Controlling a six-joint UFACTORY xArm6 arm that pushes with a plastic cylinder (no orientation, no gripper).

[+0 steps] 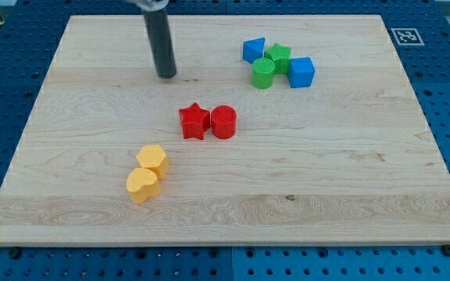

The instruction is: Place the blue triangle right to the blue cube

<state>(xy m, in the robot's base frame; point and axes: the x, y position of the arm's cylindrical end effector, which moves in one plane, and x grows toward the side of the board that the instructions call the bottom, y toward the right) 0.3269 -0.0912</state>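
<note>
The blue triangle [253, 50] lies near the view's top, right of centre. The blue cube [301, 72] lies to its right and a little lower. A green star [279, 55] and a green cylinder [262, 73] sit between them, packed close together. My tip [166, 75] rests on the wooden board [350, 172], well to the view's left of this cluster, about a hundred pixels left of the blue triangle and touching no block.
A red star [194, 121] and a red cylinder [223, 122] sit side by side at the centre, below my tip. Two yellow blocks [153, 159] [142, 185] lie at the lower left. A marker tag [406, 35] is at the top right corner.
</note>
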